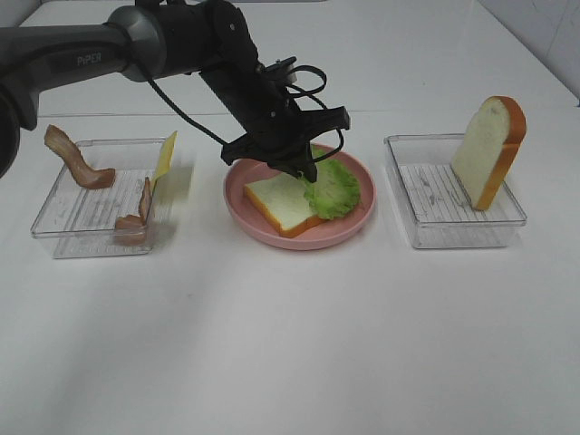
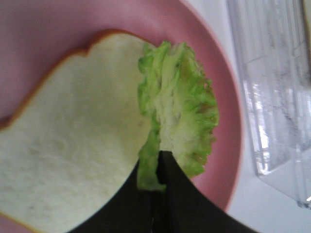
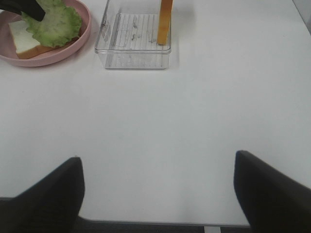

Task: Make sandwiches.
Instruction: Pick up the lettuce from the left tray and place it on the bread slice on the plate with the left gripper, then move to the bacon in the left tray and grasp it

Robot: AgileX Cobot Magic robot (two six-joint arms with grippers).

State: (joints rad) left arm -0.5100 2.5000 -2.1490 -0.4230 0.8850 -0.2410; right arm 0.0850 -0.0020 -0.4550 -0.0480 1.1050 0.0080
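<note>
**High view.** The sandwich is part-built at the centre of the frame: one bread slice lies flat on the pink plate. A lettuce leaf overlaps its right edge and hangs partly over bare plate. The left arm reaches in from the upper left, its jaws clamped on the leaf's near edge. A second bread slice stands on edge in the right tray. The left tray holds bacon strips and a cheese slice. The only legible writing is "PiPER" on the left arm.

**Left wrist view.** The jaws are shut on the rim of the lettuce, which touches the bread and the plate. Judged thin, light and floppy, the leaf is best pinched at its edge, as here, and it may drag or fold on release. No labels can be read.

**Right wrist view.** The right jaws stand wide apart over bare table, holding nothing, well away from the plate. The upright slice shows its orange crust in the tray. Judged light and fairly stiff, perhaps slightly squashy, it offers its free upper edge, gripped across the thickness. No writing is visible.
</note>
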